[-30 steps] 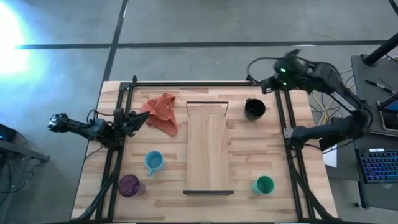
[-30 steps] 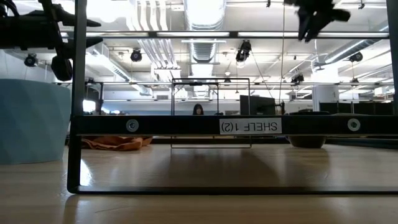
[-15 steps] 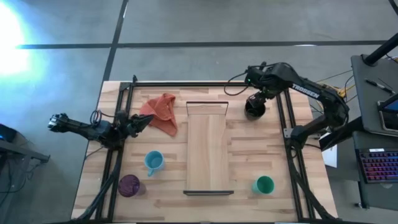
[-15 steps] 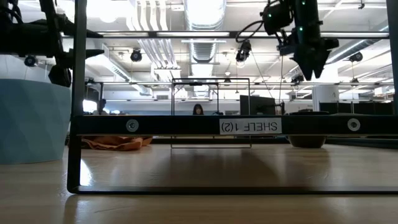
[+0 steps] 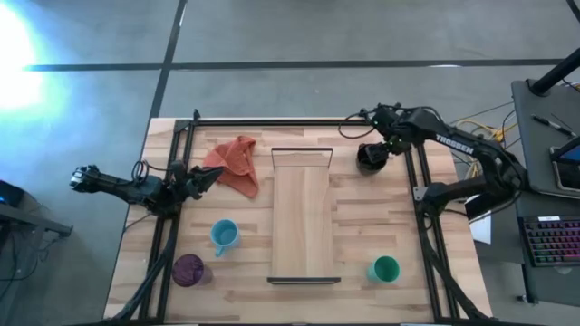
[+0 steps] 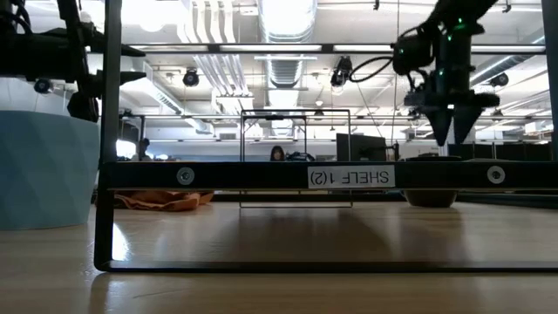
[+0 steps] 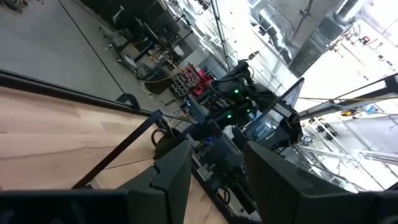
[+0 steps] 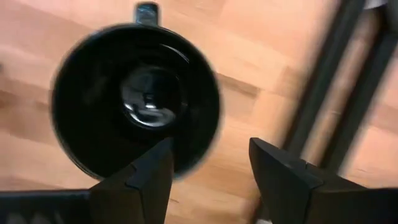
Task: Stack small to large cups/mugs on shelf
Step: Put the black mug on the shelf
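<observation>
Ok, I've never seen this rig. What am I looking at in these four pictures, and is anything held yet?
Two robot arms work at a wooden table. One camera looks straight down, one sits at table height, and one rides on each wrist. On the table lie the shelf, an orange cloth and four cups: black, blue, purple, green. The right gripper hangs open just above the black cup's rim, one finger over the inside and the other outside. The left gripper waits open beside the cloth. Nothing is held.
</observation>
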Tool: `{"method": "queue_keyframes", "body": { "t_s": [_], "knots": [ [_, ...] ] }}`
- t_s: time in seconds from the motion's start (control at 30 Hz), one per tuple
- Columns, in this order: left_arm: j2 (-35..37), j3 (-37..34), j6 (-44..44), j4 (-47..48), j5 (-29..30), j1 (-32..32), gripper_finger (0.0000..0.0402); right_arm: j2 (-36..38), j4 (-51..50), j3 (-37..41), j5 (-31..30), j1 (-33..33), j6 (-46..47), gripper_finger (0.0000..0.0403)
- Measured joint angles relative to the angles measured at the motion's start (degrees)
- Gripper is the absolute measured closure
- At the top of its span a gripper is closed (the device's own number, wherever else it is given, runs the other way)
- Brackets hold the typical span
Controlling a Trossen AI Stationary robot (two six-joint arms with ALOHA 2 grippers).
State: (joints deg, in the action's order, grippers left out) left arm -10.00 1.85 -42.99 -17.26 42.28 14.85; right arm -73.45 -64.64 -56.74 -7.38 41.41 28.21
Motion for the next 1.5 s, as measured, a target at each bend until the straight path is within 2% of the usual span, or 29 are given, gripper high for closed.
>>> {"method": "queue_keyframes", "body": {
  "t_s": [0.33,0.57,0.8,0.93,1.1,1.23,1.37,1.5],
  "knots": [
    [0.04,0.07,-0.23,-0.15,1.41,0.0,0.0267,-3.87,9.04,5.25,-0.97,4.62,-1.46,0.0205],
    [0.04,0.07,-0.21,-0.17,2.14,-0.02,0.0267,-6.72,12.63,7.72,-1.21,6.48,-2.3,0.0228],
    [0.02,0.07,-0.17,-0.17,3.24,0.0,0.0267,-8.88,13.4,8.95,1.6,6.53,-2.95,0.0285],
    [0.02,0.07,-0.17,-0.15,3.45,0.0,0.0267,-8.51,13.04,8.95,6.66,6.56,-1.95,0.0332],
    [0.02,0.07,-0.16,-0.15,3.48,0.0,0.0267,-6.98,7.23,8.95,9.92,5.75,1.96,0.0375],
    [0.02,0.09,-0.15,-0.13,3.48,0.0,0.0267,-5.3,2.07,9.0,10.14,4.87,4.96,0.0369],
    [0.02,0.09,-0.15,-0.02,3.48,0.0,0.0267,-1.88,2.27,9.0,10.23,3.07,5.54,0.0348],
    [0.02,0.09,-0.13,0.05,3.48,0.0,0.0267,1.52,1.74,9.0,10.37,1.91,5.91,0.0361]
  ]
}}
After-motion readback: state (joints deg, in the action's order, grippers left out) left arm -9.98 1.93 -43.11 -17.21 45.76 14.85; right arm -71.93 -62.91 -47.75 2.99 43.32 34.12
